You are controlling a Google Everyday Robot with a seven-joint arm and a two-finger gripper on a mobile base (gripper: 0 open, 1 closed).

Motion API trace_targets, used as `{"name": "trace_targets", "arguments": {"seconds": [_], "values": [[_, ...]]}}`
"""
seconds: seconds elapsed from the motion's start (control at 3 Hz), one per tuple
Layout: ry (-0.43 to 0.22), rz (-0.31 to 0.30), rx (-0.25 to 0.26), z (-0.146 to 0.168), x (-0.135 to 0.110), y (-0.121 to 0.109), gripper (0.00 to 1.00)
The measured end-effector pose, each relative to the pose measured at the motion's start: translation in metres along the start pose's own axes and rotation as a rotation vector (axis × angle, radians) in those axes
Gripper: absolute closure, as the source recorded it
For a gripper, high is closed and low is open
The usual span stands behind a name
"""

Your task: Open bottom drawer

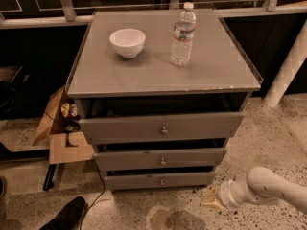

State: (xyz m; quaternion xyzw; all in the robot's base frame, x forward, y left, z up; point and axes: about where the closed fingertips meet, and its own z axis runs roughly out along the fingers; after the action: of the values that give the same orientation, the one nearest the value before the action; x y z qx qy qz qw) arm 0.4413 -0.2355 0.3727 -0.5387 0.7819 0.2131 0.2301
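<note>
A grey three-drawer bench (216, 66) fills the middle of the view, standing on a speckled floor (268, 143). Its fronts step down in size: the tallest top drawer (124, 127), the mid-sized middle drawer (196, 156), then the bottom drawer (129, 181), the slimmest panel, low at 6 o'clock from the bench top, with a dark gap showing above it. A white post (288, 71) leans at 3 o'clock of the bench. The robot's pale arm (273, 188) comes in from the 4 o'clock corner, close to the floor. An open cardboard box (67, 148) sits at 9 o'clock of the drawers, just beside them. On the bench top a clear water bottle (183, 35) stands upright at 1 o'clock, and a white bowl (127, 42) rests at 11 o'clock, apart from it. A dark shoe (64, 217) shows at 7 o'clock. The end effector (209, 199) hangs at 4 o'clock of the bottom drawer, near its right end but not touching; whether it is released or clenched cannot be told. A small round metal knob (161, 182) marks the bottom drawer's centre.
</note>
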Motion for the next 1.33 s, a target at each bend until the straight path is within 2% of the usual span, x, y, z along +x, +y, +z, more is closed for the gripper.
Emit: {"name": "trace_targets", "arguments": {"seconds": [0.33,0.67,1.0,1.33], "values": [[0.003,-0.082,0.028,0.038,0.022,-0.012,1.00],[-0.004,-0.122,0.038,0.077,0.039,-0.026,0.82],[0.000,-0.141,0.044,0.108,0.047,-0.041,0.58],[0.007,-0.157,0.047,0.127,0.051,-0.051,0.35]]}}
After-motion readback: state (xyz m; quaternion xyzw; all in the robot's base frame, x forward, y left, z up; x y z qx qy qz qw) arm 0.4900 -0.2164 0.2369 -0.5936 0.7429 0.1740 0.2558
